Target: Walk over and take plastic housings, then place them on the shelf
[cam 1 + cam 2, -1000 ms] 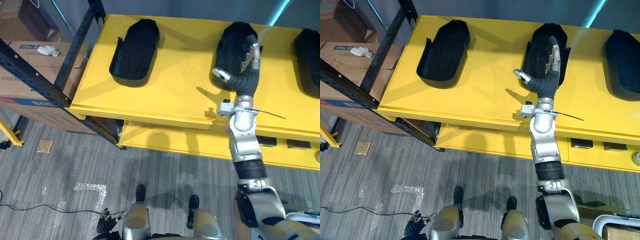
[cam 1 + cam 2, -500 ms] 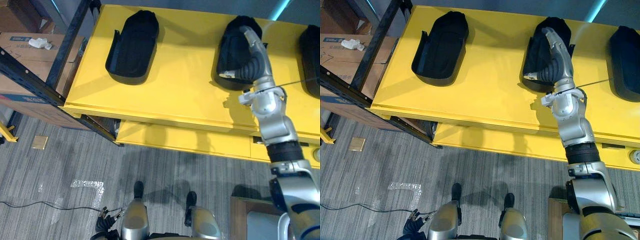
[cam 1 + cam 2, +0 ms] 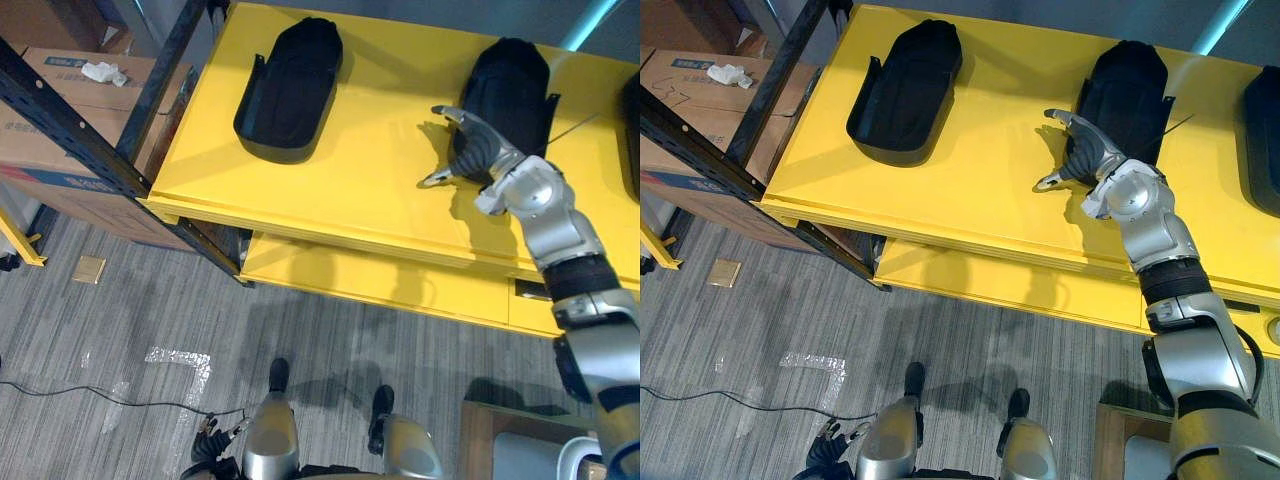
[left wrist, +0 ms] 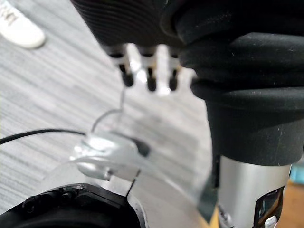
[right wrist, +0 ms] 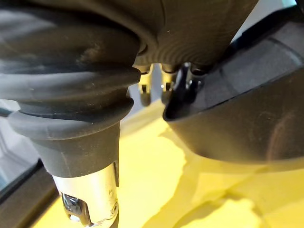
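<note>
Looking down, the yellow shelf holds black housings: a left housing and a middle housing. My right hand lies spread at the middle housing's near left edge, thumb wide of the fingers, clasping nothing. My left hand hangs relaxed over grey floor, near a white shoe. At my right wrist, straight fingers run along that housing's rim (contact unclear)

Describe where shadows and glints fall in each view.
Right eye view: the right hand throws a soft shadow on the yellow shelf, and the left housing darkens the shelf at its near edge. Right wrist view: the middle housing shades the shelf beneath. Left wrist view: bright glints on fingers of the left hand.
</note>
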Controlling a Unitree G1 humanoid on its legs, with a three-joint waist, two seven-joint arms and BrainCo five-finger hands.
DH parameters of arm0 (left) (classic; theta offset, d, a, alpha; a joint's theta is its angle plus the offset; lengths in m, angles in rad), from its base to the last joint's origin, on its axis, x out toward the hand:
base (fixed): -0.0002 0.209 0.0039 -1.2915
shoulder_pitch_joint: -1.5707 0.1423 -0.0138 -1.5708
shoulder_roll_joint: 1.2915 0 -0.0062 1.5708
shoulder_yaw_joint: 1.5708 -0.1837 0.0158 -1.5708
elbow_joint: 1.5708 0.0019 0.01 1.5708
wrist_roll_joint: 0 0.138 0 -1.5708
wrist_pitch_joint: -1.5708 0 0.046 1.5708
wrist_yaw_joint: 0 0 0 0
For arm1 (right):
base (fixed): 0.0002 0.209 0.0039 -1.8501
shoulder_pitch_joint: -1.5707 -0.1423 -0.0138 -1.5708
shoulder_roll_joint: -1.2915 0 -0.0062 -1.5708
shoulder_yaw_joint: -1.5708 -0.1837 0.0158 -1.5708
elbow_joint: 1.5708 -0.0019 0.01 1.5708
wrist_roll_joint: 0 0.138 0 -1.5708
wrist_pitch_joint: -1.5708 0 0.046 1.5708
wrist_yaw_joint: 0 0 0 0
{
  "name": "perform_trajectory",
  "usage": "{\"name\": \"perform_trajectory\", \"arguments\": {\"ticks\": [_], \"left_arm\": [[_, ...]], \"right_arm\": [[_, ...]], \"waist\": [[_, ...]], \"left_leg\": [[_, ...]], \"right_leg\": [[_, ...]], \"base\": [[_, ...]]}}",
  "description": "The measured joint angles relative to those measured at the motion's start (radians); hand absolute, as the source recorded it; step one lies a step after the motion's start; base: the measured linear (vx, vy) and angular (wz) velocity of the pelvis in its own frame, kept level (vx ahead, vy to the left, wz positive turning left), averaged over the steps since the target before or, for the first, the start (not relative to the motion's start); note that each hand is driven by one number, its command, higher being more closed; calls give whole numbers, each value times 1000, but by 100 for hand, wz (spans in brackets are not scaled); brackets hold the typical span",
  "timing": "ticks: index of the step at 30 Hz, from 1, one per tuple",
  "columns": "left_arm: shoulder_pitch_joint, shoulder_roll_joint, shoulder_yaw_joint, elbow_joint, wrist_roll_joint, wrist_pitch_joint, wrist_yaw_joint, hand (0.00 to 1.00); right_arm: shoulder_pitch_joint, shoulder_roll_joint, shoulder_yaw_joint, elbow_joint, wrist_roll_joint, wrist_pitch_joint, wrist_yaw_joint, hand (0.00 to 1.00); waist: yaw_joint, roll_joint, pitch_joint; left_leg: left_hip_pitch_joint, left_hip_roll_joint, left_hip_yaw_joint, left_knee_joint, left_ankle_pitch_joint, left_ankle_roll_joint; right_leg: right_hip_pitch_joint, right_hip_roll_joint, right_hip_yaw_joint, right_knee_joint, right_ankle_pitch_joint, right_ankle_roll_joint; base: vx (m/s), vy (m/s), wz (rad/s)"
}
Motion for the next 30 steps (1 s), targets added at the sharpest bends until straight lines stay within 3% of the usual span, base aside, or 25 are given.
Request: {"name": "perform_trajectory", "arguments": {"ticks": [8, 23, 30], "left_arm": [[0, 1, 0, -14, 0, 20, 0, 0], [0, 7, 10, -17, 1, 27, 0, 0], [-1, 15, 9, -21, 1, 29, 0, 0]], "right_arm": [[-16, -4, -1, 31, 26, -5, 45, 0], [-12, -16, 1, 56, 48, -99, 142, 0], [3, -16, 4, 56, 66, -112, 153, 0]], "waist": [[3, 0, 0], [8, -18, -3], [22, -30, -7]], "left_leg": [[0, 1, -1, 0, 2, 0], [1, 2, -1, 0, 4, 0], [1, 2, -2, 0, 4, 0]], "right_leg": [[0, 0, -1, 2, 0, 0], [0, 1, -1, 4, 0, 0], [0, 1, -1, 4, 0, 0]], "base": [[0, 0, 0], [0, 0, 0], [0, 0, 0]]}}
